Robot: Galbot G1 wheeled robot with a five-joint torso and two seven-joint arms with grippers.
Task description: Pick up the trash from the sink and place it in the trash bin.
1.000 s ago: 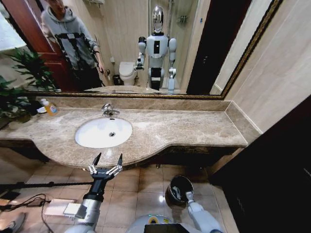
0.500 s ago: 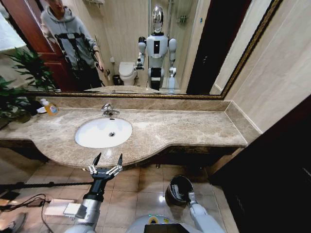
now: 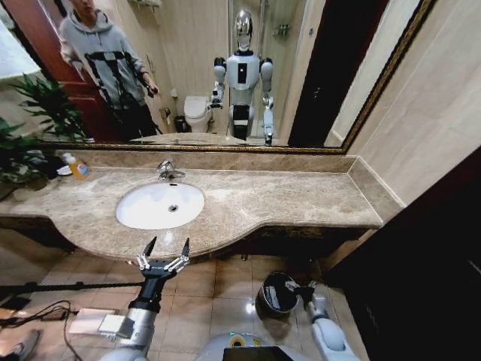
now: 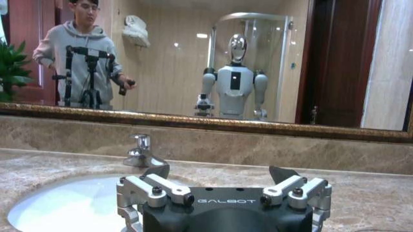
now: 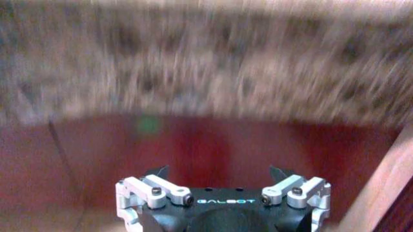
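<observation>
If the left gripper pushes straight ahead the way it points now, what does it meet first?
Probably the mirror on the wall: the open left gripper sits just before the counter, aimed over the sink. It is well above the rim.

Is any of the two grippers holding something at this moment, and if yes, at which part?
Nothing is held. The left gripper has its jaws open and empty before the counter. The right gripper, low beside the trash bin, is open and empty too.
</observation>
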